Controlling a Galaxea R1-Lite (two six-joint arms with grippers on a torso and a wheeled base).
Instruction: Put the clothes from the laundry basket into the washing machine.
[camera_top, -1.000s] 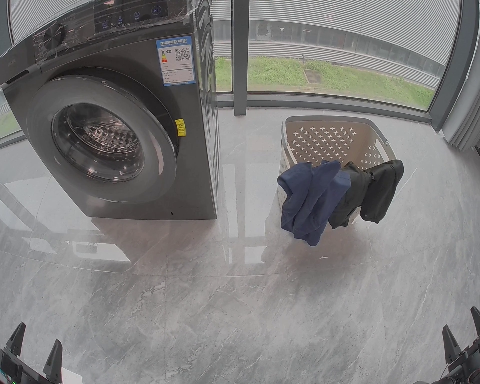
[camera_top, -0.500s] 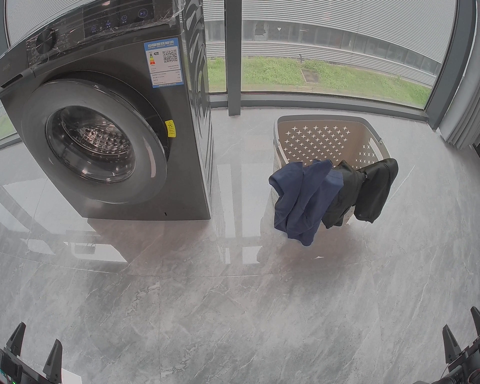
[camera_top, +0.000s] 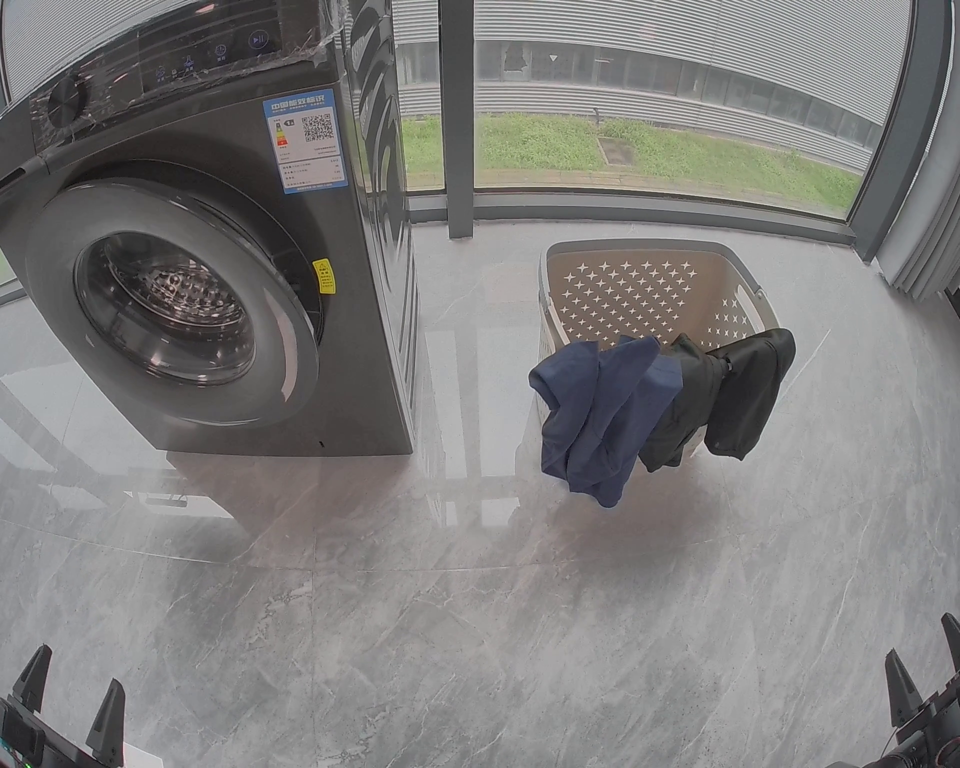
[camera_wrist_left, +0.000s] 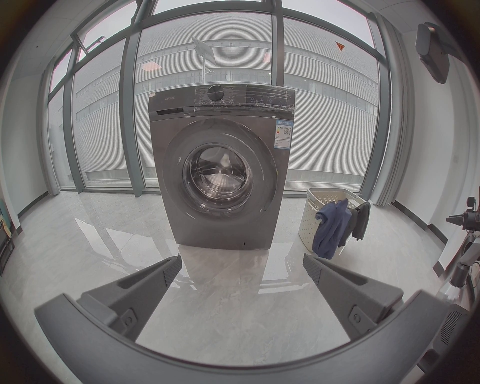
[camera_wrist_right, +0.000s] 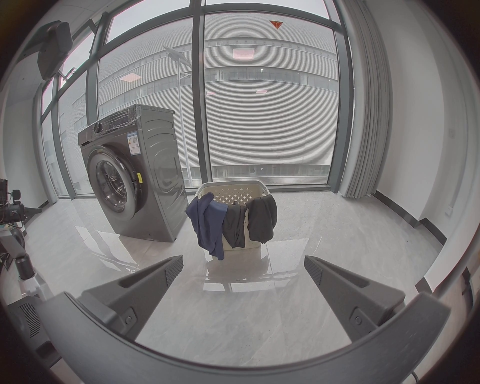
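Left gripper (camera_wrist_left: 241, 257) and right gripper (camera_wrist_right: 243, 258) both spread wide, holding nothing. Blue garment (camera_top: 600, 415) and black garments (camera_top: 745, 390) hang over near rim of laundry basket (camera_top: 650, 285), on floor right of washing machine (camera_top: 200, 250)

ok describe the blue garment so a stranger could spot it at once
Right of the grey washing machine stands a pale laundry basket. Clothes hang over its near rim. The blue garment is the one nearest the machine, and the dark clothes beside it are black.
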